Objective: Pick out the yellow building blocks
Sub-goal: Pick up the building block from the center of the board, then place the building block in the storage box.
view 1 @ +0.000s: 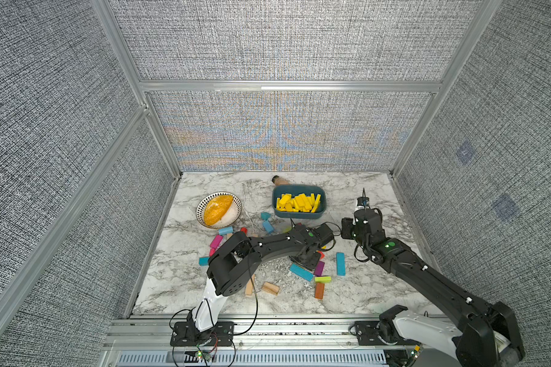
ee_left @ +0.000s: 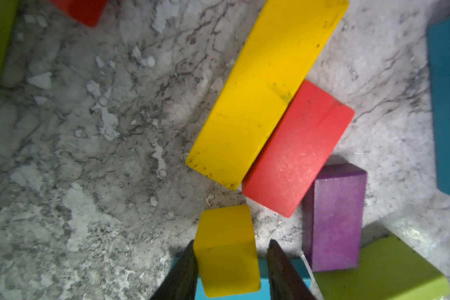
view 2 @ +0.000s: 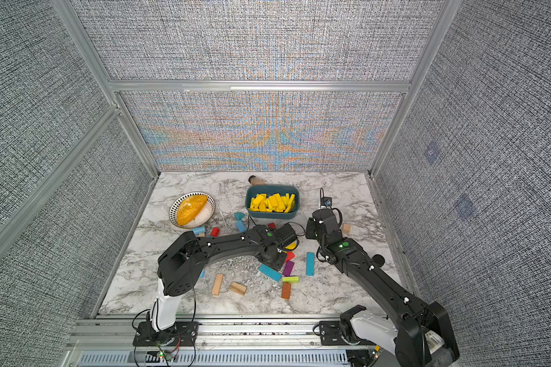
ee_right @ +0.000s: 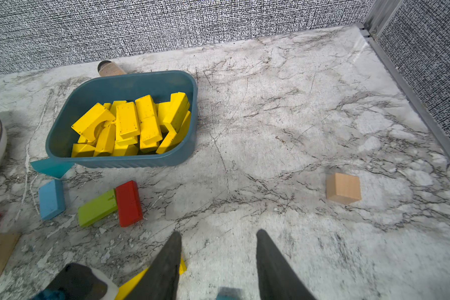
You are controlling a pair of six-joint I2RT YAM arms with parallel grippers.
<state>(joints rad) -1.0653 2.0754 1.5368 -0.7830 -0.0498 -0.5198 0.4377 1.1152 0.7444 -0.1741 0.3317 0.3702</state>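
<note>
Many yellow building blocks [view 1: 299, 203] [view 2: 272, 203] [ee_right: 130, 124] lie piled in a dark blue tray [view 1: 277, 190] [ee_right: 120, 163] at the back of the marble table. In the left wrist view a small yellow cube [ee_left: 226, 249] sits between the fingers of my left gripper [ee_left: 231, 241] [view 1: 306, 260]. One finger touches it and a thin gap shows at the other. A long yellow bar [ee_left: 265, 88] [view 2: 290, 245] lies just beyond it, against a red block [ee_left: 296, 148]. My right gripper [ee_right: 218, 232] [view 1: 346, 229] stands open over bare marble, holding nothing.
Around the left gripper lie a purple block [ee_left: 333, 218], a lime-green block [ee_left: 379, 270] and a blue bar [ee_left: 447, 104]. A patterned bowl [view 1: 201, 203] stands at the back left and a bottle [view 1: 280, 180] behind the tray. A pale wood cube [ee_right: 343, 188] sits to the right.
</note>
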